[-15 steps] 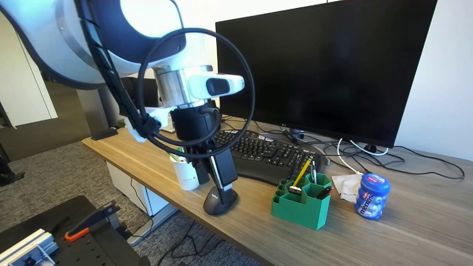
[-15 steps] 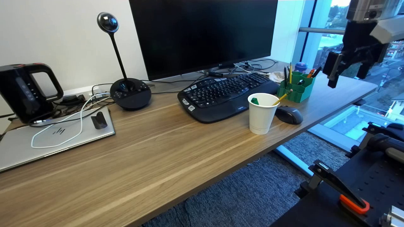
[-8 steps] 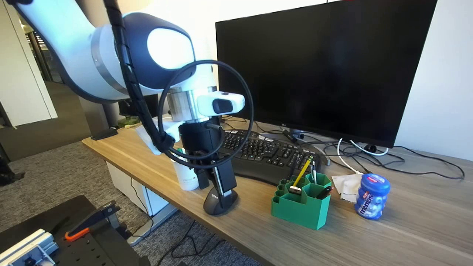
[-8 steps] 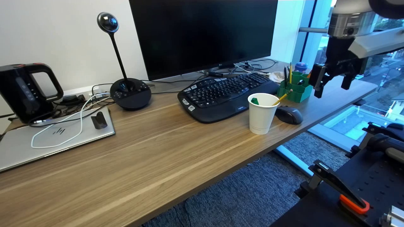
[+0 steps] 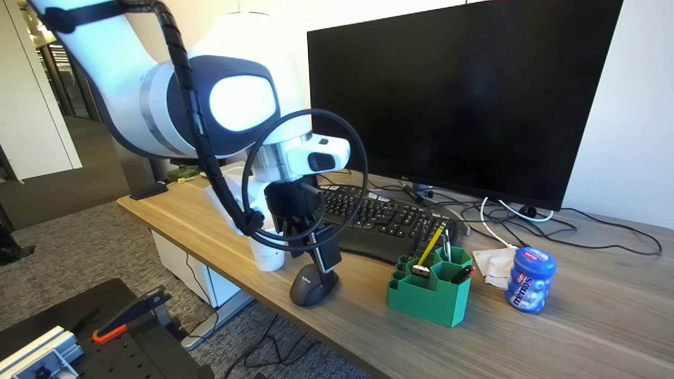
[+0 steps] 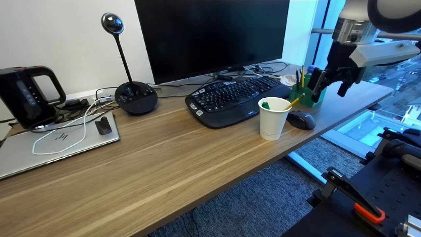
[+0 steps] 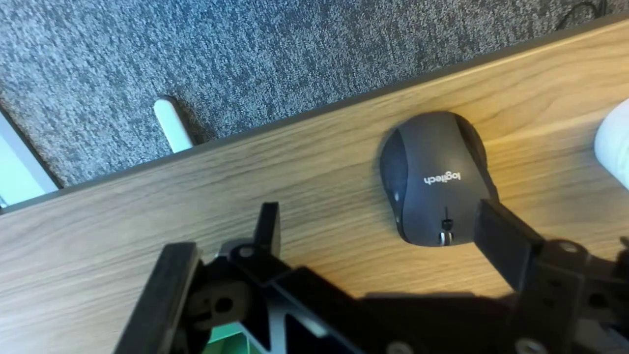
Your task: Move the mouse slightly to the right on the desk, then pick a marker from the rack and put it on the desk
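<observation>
Mouse | on desk, right of centre in wrist view, unshifted | gripper has come down and leftward in an exterior view, jaws spread, empty | judged: approach for first nudge

1. Exposure: in an exterior view, the arm shows burnt-out white patches; the wall behind it washes out.
2. Light source: cool daylight at the window, in an exterior view; the tabletop is warm-toned, turning bluish toward that end.
3. Contrast: monitor near black in both exterior views, its sides slanting with wide-angle perspective.
4. Wrist view: mouse in focus, lettering legible, faint contact shadow; jaws dark, slightly soft; carpet bluer at left, greyer at right.
</observation>
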Robot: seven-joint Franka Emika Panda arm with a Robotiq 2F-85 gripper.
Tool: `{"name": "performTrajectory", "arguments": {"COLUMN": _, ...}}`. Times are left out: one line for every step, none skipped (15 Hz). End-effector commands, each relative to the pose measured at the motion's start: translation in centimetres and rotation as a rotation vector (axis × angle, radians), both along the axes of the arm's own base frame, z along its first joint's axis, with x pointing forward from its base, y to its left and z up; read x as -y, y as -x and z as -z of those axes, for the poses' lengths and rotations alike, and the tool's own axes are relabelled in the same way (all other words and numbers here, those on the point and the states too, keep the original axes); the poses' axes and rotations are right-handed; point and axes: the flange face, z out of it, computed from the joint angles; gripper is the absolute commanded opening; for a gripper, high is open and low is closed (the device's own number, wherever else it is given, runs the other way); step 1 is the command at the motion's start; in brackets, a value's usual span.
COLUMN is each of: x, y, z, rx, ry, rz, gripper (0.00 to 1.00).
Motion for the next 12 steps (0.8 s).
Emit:
{"name": "performTrajectory", "arguments": {"x": -0.23, "y": -0.26, "z": 0.33, "rx": -0.015, "ry": -0.016, "rz": -0.076, "gripper": 1.00}}
{"name": "performTrajectory", "arguments": {"x": -0.21, "y": -0.22, "z": 0.47, "rx": -0.029, "ry": -0.011, "rz": -0.096, "gripper": 1.00}}
{"name": "performTrajectory", "arguments": {"x": -0.26, "y": -0.19, "z": 0.56, "rx": -0.039, "ry": -0.012, "rz": -0.119, "gripper": 1.00}}
{"name": "performTrajectory", "arguments": {"x": -0.27, "y": -0.20, "z": 0.59, "rx": -0.043, "ry": -0.009, "rz": -0.139, "gripper": 1.00}}
{"name": "performTrajectory", "arguments": {"x": -0.26, "y": -0.24, "z": 0.60, "rx": -0.045, "ry": -0.006, "rz": -0.154, "gripper": 1.00}}
{"name": "performTrajectory", "arguments": {"x": -0.24, "y": -0.26, "z": 0.59, "rx": -0.047, "ry": -0.003, "rz": -0.164, "gripper": 1.00}}
{"name": "performTrajectory", "arguments": {"x": -0.18, "y": -0.28, "z": 0.52, "rx": -0.054, "ry": 0.005, "rz": -0.171, "gripper": 1.00}}
{"name": "performTrajectory", "arguments": {"x": -0.04, "y": 0.14, "z": 0.61, "rx": -0.035, "ry": 0.001, "rz": -0.148, "gripper": 1.00}}
{"name": "performTrajectory", "arguments": {"x": -0.02, "y": 0.15, "z": 0.61, "rx": -0.036, "ry": 0.002, "rz": -0.149, "gripper": 1.00}}
{"name": "performTrajectory", "arguments": {"x": 0.03, "y": 0.17, "z": 0.62, "rx": -0.036, "ry": 0.002, "rz": -0.148, "gripper": 1.00}}
{"name": "performTrajectory", "arguments": {"x": 0.08, "y": 0.18, "z": 0.62, "rx": -0.036, "ry": 0.002, "rz": -0.147, "gripper": 1.00}}
{"name": "performTrajectory", "arguments": {"x": 0.11, "y": 0.18, "z": 0.62, "rx": -0.036, "ry": 0.003, "rz": -0.147, "gripper": 1.00}}
